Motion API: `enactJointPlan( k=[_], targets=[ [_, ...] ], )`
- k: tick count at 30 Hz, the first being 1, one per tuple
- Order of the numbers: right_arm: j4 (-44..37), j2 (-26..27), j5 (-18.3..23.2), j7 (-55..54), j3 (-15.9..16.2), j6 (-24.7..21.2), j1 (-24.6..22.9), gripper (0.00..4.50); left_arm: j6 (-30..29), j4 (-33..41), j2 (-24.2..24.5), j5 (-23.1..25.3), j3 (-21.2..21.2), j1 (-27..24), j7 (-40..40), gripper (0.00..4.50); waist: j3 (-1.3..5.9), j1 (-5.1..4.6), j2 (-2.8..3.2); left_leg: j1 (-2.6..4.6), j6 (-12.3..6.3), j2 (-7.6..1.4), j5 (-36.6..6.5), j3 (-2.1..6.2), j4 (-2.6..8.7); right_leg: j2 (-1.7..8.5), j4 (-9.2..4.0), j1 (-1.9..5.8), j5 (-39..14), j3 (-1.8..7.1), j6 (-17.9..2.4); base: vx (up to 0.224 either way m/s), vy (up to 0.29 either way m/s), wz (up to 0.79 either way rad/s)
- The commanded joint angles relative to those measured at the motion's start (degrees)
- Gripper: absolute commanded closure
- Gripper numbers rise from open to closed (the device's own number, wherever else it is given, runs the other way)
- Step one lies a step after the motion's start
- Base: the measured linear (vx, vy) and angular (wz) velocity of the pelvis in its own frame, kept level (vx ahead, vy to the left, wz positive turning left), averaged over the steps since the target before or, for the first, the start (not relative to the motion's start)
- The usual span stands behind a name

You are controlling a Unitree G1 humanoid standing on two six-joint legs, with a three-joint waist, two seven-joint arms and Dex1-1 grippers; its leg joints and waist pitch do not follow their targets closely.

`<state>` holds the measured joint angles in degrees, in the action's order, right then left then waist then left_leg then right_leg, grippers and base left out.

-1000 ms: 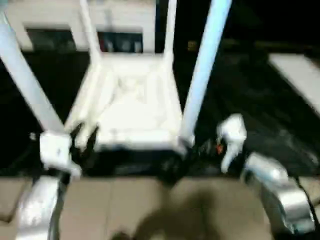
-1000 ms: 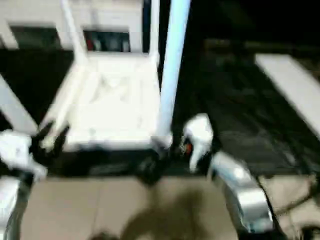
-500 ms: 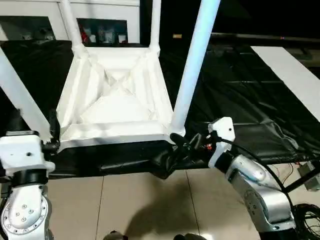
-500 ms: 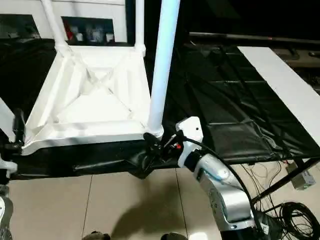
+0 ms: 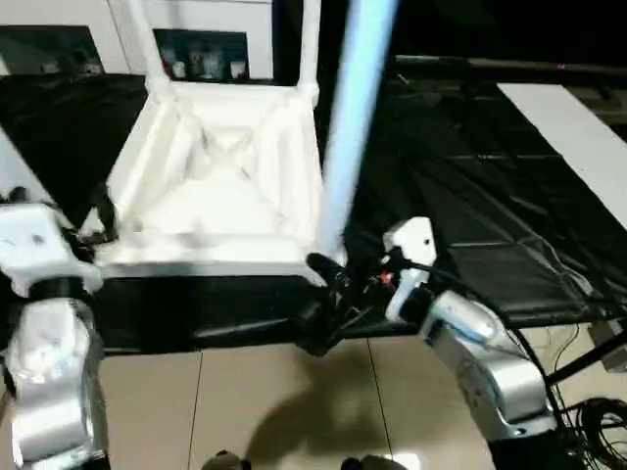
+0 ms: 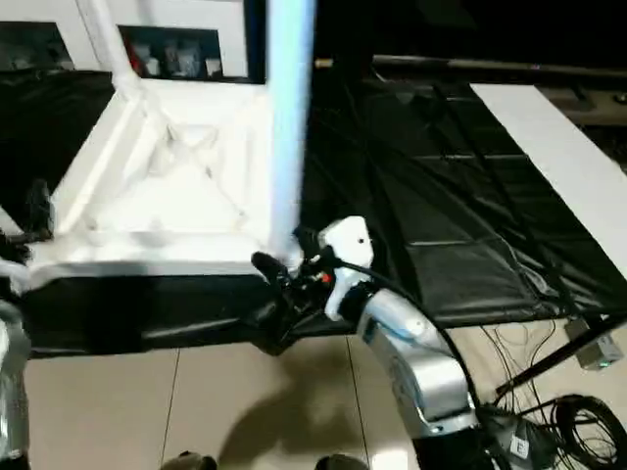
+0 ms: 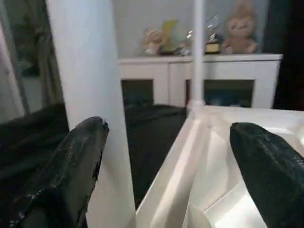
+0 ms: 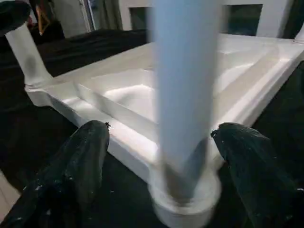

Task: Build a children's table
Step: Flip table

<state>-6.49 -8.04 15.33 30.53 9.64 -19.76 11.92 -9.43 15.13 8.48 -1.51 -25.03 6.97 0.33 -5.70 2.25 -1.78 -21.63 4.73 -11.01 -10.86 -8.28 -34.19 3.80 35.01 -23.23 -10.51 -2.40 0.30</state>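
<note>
Half a second on, right claw (image 6: 279, 269) now closer in at the base of the near right leg (image 5: 348, 127), black fingers (image 8: 88, 164) spread to either side of it, where before sat just short of the corner socket. Left claw (image 5: 103, 220) raised a little beside the table top (image 5: 211, 196) edge, fingers open, near left leg (image 7: 90, 109) beside the left one.
</note>
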Motion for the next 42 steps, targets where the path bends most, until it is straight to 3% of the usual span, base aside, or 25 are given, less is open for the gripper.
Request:
enactJointPlan(
  k=[1,4,6,9,10,12,15,19,21,23,27,31,32,35,39,42],
  targets=[
    [-0.16,-0.37,-0.40,0.28,0.53,0.59,-0.02,0.54,-2.86,0.06,-0.81,-1.50,-1.50,0.43,2.07,0.02,3.79,0.33,1.41,-0.03,-0.45,-1.38,-9.14,0.28,4.43,2.78,-3.22,2.48,-1.77,2.15,-10.97,0.052,0.003,-0.04],
    [-0.77,-0.84,0.01,0.98,0.68,0.50,-0.69,0.54,-2.50,0.93,-1.28,-2.11,-2.02,0.58,2.83,0.02,4.12,0.55,1.44,0.03,-1.77,-1.33,-5.12,0.06,3.92,2.64,-2.68,2.79,5.27,2.11,-12.82,0.000,0.000,0.00],
    [-1.12,-1.33,0.38,1.72,0.69,0.63,-1.15,0.54,-0.57,1.32,-0.90,-1.90,-1.50,0.43,2.02,0.02,3.99,0.73,1.43,0.04,-2.58,-1.39,-5.01,-0.09,3.92,2.59,-2.74,2.77,5.79,2.10,-13.30,0.000,0.000,0.00],
    [-1.81,-2.58,1.47,4.04,0.60,1.01,-2.01,0.54,3.21,3.14,-1.32,-2.52,0.42,-1.57,-0.30,0.02,3.48,1.08,1.80,0.09,-2.26,-1.72,-9.59,-0.12,4.41,2.81,-3.33,2.64,0.21,2.13,-13.04,0.000,0.000,0.00],
    [-2.37,-3.31,2.16,5.62,0.70,1.15,-2.36,0.54,5.15,3.89,-1.56,-1.92,0.67,-2.71,-0.07,0.02,3.20,1.14,1.52,0.15,-1.47,-1.86,-13.48,-0.20,4.65,2.88,-3.85,2.53,-5.08,2.25,-12.13,0.000,0.000,0.00],
    [-3.67,-4.99,3.87,9.14,0.82,0.56,-3.03,0.54,8.02,4.66,-2.19,-0.70,-0.98,-3.83,2.67,0.02,2.93,1.26,1.55,0.27,-1.08,-1.97,-16.22,-0.19,4.85,2.85,-4.31,2.35,-9.32,2.37,-10.73,0.000,0.000,0.00],
    [-4.57,-6.09,4.72,10.98,0.99,0.04,-3.07,0.54,10.16,4.17,-1.90,-0.77,-4.24,-3.61,4.95,0.02,2.86,1.30,1.60,0.17,-0.83,-1.82,-16.77,-0.11,4.87,2.85,-4.54,2.25,-12.06,2.33,-9.47,0.000,0.000,0.00],
    [-2.27,-3.58,3.49,7.94,0.46,1.24,-0.85,0.54,9.67,1.28,-0.09,-2.53,-7.07,-2.49,4.83,0.02,2.79,1.31,1.88,0.51,0.56,-1.55,-18.64,0.01,4.90,2.68,-4.98,1.36,-18.12,2.24,-8.00,0.000,0.000,0.00],
    [-2.40,-1.98,5.83,8.76,0.79,0.11,-0.18,0.54,8.57,-2.24,1.88,-5.23,-8.30,-1.28,2.90,0.02,2.95,1.39,1.78,0.57,0.93,-1.58,-19.32,0.09,4.96,2.72,-4.94,1.31,-18.59,2.24,-7.61,0.000,0.000,0.00],
    [-2.36,-1.71,6.87,10.01,1.68,-0.83,0.07,0.54,8.86,-5.27,3.57,-6.86,-9.07,-0.56,1.71,0.02,3.06,1.43,2.03,0.60,1.17,-1.55,-19.28,0.16,5.02,2.62,-4.87,1.18,-17.96,2.24,-7.33,0.000,0.000,0.00],
    [-1.88,-1.90,8.78,13.31,3.34,-2.50,0.05,0.54,9.78,-10.33,6.83,-10.20,-10.48,1.11,-1.59,0.02,3.65,1.76,2.33,0.56,1.27,-1.64,-16.72,0.13,4.94,2.52,-4.17,1.49,-11.26,2.26,-8.66,0.000,0.000,0.00],
    [2.63,0.26,5.14,10.05,2.84,0.95,2.46,0.54,8.31,-15.26,9.56,-15.12,-10.54,3.64,-9.09,0.02,4.03,1.82,1.99,0.45,1.60,-1.60,-13.76,-0.08,4.83,2.78,-3.56,1.75,-7.82,2.21,-10.50,0.000,0.000,0.00],
    [3.24,0.91,5.33,9.68,2.48,1.02,3.04,0.54,6.97,-16.46,10.02,-17.56,-10.08,4.48,-12.19,0.02,4.07,1.83,1.70,0.56,1.73,-1.59,-13.31,-0.26,4.79,2.87,-3.46,1.66,-7.76,2.27,-10.89,0.000,0.000,0.00],
    [3.84,1.54,5.05,8.89,2.15,1.55,3.65,0.54,6.91,-18.03,10.80,-18.66,-9.27,5.39,-14.83,0.02,4.00,2.13,1.97,0.66,2.03,-1.68,-13.39,-0.32,4.93,2.86,-3.44,1.66,-8.00,2.31,-10.85,0.000,0.000,0.00],
    [7.13,3.54,2.98,3.55,0.14,4.85,5.24,0.54,3.92,-19.40,11.59,-24.14,-7.14,6.27,-22.08,0.02,3.92,2.48,2.00,0.78,2.87,-1.69,-13.90,-0.55,5.04,3.04,-3.35,1.52,-8.17,2.44,-11.05,0.000,0.000,0.00],
    [6.88,3.92,4.12,3.12,-0.82,4.10,5.21,0.54,3.10,-17.12,11.93,-26.50,-4.53,4.04,-27.30,0.02,3.81,2.64,2.27,0.94,3.02,-1.72,-15.12,-0.59,5.07,3.00,-3.51,1.45,-9.25,2.54,-10.72,0.000,0.000,0.00]
  ],
)
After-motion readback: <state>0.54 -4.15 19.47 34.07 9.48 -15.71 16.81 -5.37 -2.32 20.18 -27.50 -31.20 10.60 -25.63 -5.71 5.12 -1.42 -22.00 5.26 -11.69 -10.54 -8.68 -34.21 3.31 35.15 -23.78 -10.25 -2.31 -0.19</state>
